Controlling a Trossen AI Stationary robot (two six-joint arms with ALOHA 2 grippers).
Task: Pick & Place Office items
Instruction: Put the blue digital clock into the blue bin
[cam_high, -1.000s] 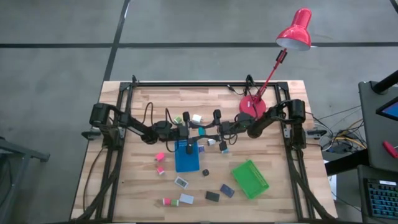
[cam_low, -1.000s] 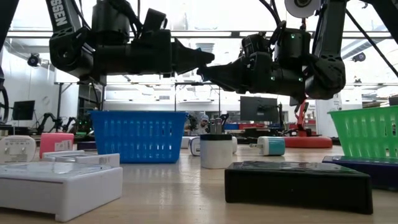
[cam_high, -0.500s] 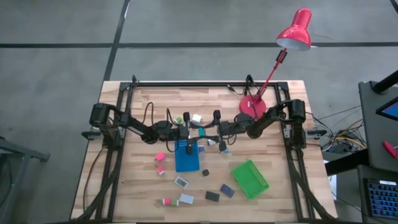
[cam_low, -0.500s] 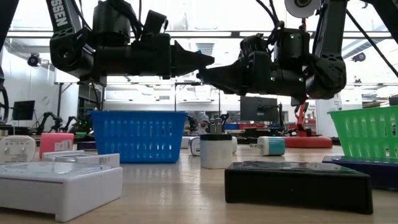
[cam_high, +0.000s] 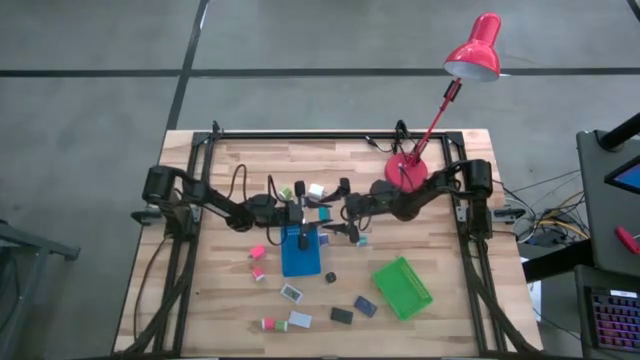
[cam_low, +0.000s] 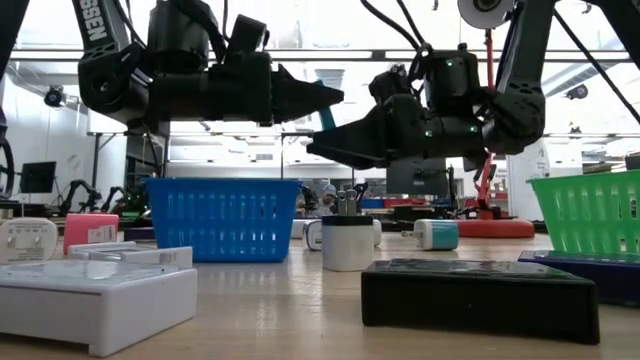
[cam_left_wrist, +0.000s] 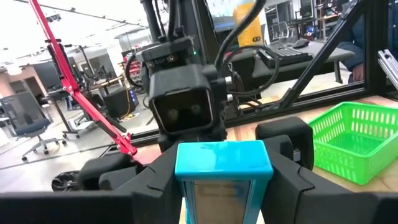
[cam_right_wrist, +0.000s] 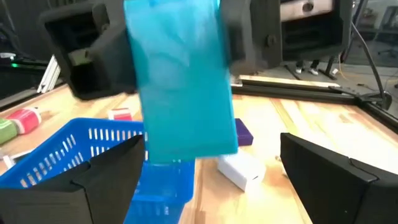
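Office items lie scattered on the wooden table, most near the blue tray and green tray. Left gripper hovers over the blue tray's far end, clamped on a light blue block with a pale face, upright between its fingers. Right gripper has tilted down and lowered slightly since a second ago, fingers apart and empty: likely a handover just finished, so dropping the block into the tray comes next
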